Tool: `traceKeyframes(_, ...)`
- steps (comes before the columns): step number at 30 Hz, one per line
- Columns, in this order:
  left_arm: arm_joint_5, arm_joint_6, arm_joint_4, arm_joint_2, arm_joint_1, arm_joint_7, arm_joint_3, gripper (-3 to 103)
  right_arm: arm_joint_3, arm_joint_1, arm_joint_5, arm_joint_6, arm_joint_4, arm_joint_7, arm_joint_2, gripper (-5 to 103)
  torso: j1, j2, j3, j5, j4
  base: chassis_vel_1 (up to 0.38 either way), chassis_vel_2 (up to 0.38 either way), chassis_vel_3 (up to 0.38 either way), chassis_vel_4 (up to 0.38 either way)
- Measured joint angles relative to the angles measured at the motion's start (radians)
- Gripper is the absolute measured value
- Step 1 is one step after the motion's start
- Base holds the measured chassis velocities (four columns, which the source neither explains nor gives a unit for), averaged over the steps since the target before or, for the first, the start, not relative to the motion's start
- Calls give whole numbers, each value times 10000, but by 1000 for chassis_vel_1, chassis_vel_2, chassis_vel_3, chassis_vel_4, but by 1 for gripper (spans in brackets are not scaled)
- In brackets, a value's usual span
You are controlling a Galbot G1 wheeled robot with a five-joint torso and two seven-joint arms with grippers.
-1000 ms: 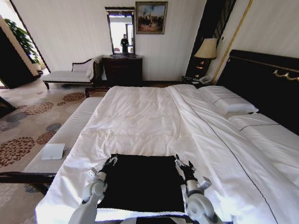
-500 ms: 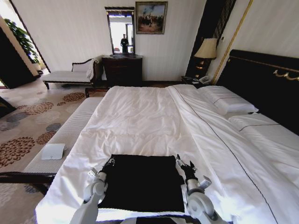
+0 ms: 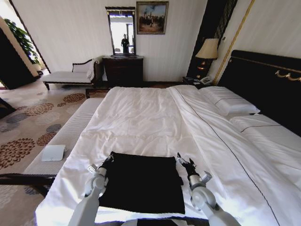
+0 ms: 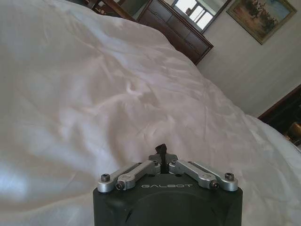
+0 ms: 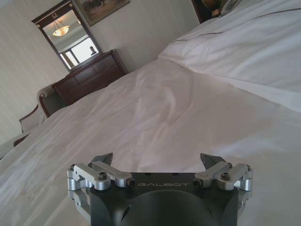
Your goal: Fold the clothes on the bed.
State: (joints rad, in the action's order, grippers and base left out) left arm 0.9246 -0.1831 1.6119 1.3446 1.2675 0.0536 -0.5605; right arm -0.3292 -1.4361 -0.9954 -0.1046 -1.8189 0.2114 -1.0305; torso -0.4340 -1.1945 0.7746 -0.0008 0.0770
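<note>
Black T-shirt [image 3: 143,183] lies flat as a dark rectangle on the near part of our bed [image 3: 155,117], on top of the white duvet [image 3: 141,122], with its far edge running straight across between our 2 arms. Our left gripper [image 3: 109,159] sits at the shirt's far left corner; in the left wrist view its fingers [image 4: 161,151] are drawn together to a point, and a small dark tip shows between them, though we cannot tell from here whether that tip is cloth. Our right gripper [image 3: 183,161] sits at the shirt's far right corner, its jaws spread wide in the right wrist view [image 5: 157,160], with nothing held and only white duvet showing between them. Both grippers are low, close to the bedding. On the far right of the bed 2 white pillows [image 3: 230,104] rest against the dark headboard [image 3: 268,89]. A dark wooden dresser [image 3: 123,70] stands against the far wall, beyond the bed.
</note>
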Motion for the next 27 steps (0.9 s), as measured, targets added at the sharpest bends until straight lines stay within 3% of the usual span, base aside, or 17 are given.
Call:
traceKeyframes(2,46,-1,42,-35,33,0,-27,2,3,104,-160,28,207,-343,34,100,0,0,0,0,0,0,0,0,0)
traceKeyframes(6,88,-4,71,-147,108,0,-50,2,155,548,-250,-456,1511,-2143,9,100,0,0,0,1,-3,0,0,0,0)
traceKeyframes(7,88,-4,71,-147,108,0,-50,2,155,548,-250,-456,1511,-2143,9,100,0,0,0,1,-3,0,0,0,0)
traceKeyframes(11,89,-5,75,-143,96,-1,-41,2,417,835,-362,-692,2710,-3760,-159,100,0,0,0,2,-3,0,0,0,0)
traceKeyframes(12,89,-5,75,-143,96,-1,-41,2,417,835,-362,-692,2710,-3760,-159,100,0,0,0,2,-3,0,0,0,0)
traceKeyframes(15,80,-10,112,-137,64,20,15,2,521,944,-702,-750,3293,-4904,-424,100,0,0,-1,1,-1,0,0,0,0)
traceKeyframes(21,58,-37,254,-145,83,51,61,2,577,1048,-1474,-717,3809,-6284,-640,100,0,0,0,1,-1,0,0,0,0)
traceKeyframes(27,54,-47,412,-204,171,79,61,2,626,993,-1514,-758,3965,-6529,-726,100,0,0,0,-1,-2,0,0,0,0)
